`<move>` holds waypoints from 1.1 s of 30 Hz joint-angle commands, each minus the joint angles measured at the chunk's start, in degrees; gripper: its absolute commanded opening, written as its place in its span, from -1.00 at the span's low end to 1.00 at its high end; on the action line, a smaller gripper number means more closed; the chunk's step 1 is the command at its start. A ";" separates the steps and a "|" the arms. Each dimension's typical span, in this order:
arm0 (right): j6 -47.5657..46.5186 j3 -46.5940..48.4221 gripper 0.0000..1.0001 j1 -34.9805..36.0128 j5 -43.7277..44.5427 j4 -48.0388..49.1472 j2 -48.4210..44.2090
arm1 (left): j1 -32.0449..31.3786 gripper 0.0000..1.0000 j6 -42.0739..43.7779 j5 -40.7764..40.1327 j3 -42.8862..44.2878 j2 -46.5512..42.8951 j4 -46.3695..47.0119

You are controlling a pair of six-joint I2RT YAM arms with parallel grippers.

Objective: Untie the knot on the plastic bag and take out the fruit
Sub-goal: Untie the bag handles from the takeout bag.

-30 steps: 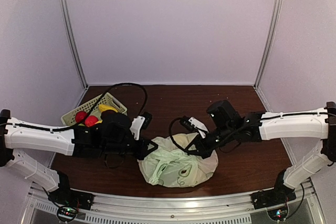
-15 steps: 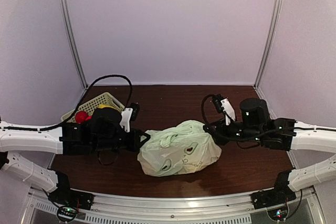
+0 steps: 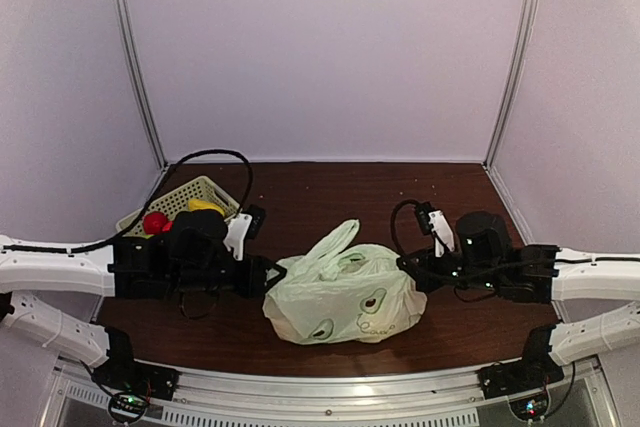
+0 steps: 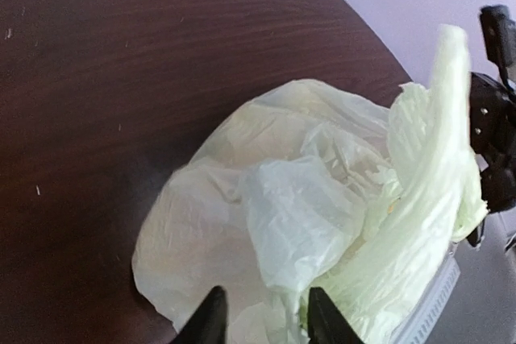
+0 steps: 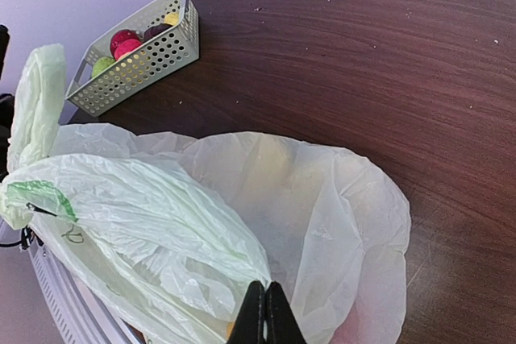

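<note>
The plastic bag [image 3: 345,292], pale green and crinkly, lies bunched on the dark table between my two grippers. One loose handle loop [image 3: 340,237] stands up from its top. I cannot make out the knot in any view. The fruit shows only as faint yellow and pink tints through the plastic [image 5: 282,167]. My left gripper [image 3: 272,272] sits at the bag's left edge. In the left wrist view it [image 4: 266,324] is open, with bag plastic [image 4: 306,199] lying between its fingertips. My right gripper [image 3: 405,267] is at the bag's right edge, and its jaws [image 5: 264,316] are shut on a fold of the bag [image 5: 161,223].
A pale slotted basket [image 3: 190,190] with red and yellow pieces stands at the back left, behind my left arm; it also shows in the right wrist view [image 5: 137,78]. Grey walls close in the table on three sides. A metal rail runs along the near edge.
Both arms pulled apart and rose slightly, stretching the bag sideways. The left gripper then opened, the bag settled, and a handle loop now stands up. The right gripper stayed shut.
</note>
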 commanded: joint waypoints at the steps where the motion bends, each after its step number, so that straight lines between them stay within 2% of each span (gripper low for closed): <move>1: 0.09 1.07 -1.00 -0.45 1.61 -0.58 -1.43 | 0.38 0.03 8.82 -0.14 9.37 -0.15 -4.83; 3: -0.09 1.56 -1.00 -0.41 1.56 -0.89 -1.27 | 0.34 0.27 11.30 -1.27 13.55 0.81 -7.73; 8: -0.20 2.28 -1.00 -0.39 1.56 -0.66 -0.52 | 0.32 0.64 15.18 1.58 20.49 3.90 -9.35; 15: 0.47 2.47 -1.00 -0.45 0.10 0.18 -0.06 | 0.23 0.83 15.62 6.19 26.76 13.10 -9.13; 22: 0.71 2.35 -1.00 -0.44 -0.18 0.33 0.41 | 0.20 0.88 15.64 9.27 30.74 20.22 -7.20; 24: 0.83 2.16 -1.00 -0.43 -0.19 0.48 0.34 | 0.20 0.79 15.64 9.29 31.62 21.30 -7.20; 27: 0.88 1.93 -1.00 -0.45 -0.07 0.71 0.15 | 0.23 0.55 15.43 8.75 32.52 22.15 -7.20; 33: 0.77 1.61 -1.00 -0.43 0.03 0.60 0.05 | 0.20 -0.09 14.50 6.48 33.19 23.21 -7.15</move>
